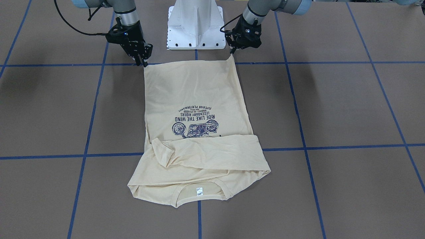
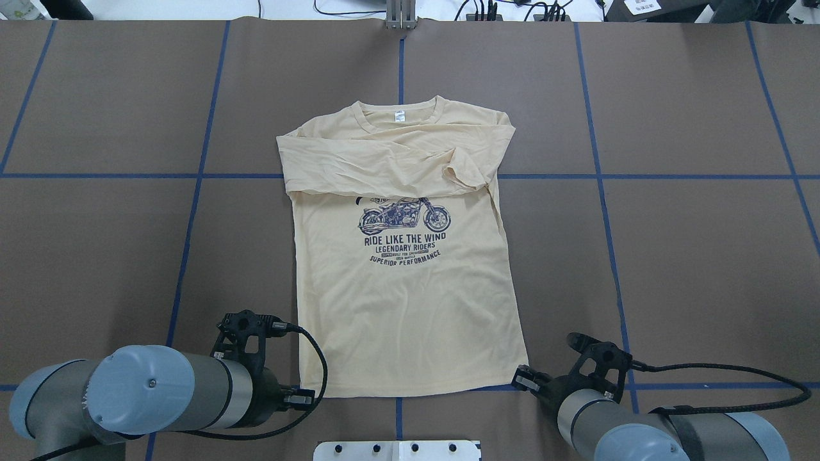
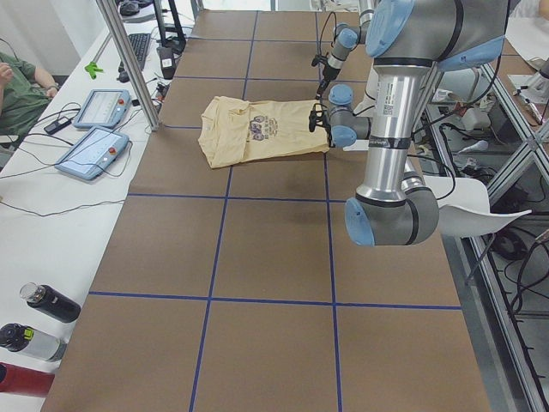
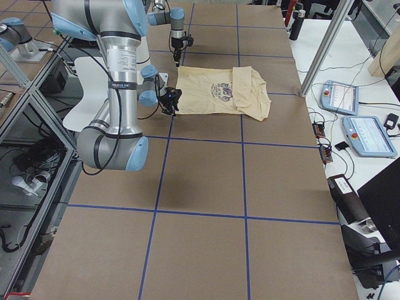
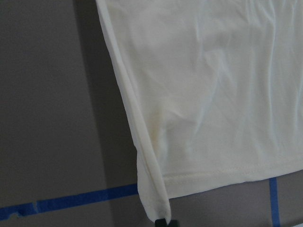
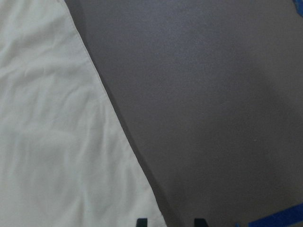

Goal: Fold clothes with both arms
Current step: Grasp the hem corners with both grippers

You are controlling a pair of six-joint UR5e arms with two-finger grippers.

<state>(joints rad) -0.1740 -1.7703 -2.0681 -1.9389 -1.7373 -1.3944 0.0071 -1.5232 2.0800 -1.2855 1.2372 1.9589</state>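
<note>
The cream-yellow T-shirt (image 1: pixel 196 96) lies flat, print up, on the brown table (image 1: pixel 332 106). Its neck points away from me and both sleeves are folded across the chest (image 2: pixel 391 160). My left gripper (image 1: pixel 231 53) is shut on the hem corner at its side. The left wrist view shows that corner pinched between the fingertips (image 5: pixel 162 221) and lifted a little. My right gripper (image 1: pixel 144 62) is at the other hem corner. In the right wrist view its fingertips (image 6: pixel 141 222) stand apart, with the shirt's side edge (image 6: pixel 118 142) running between them. Both grippers also show in the overhead view, the left (image 2: pixel 300 394) and the right (image 2: pixel 522 378).
My white pedestal base (image 1: pixel 196 26) stands just behind the hem. Blue tape lines (image 1: pixel 298 148) grid the table. A side table with control tablets (image 3: pixel 94 150), bottles (image 3: pixel 43 300) and a metal post (image 3: pixel 129 60) lies beyond the shirt's neck end, with a seated person (image 3: pixel 17 86).
</note>
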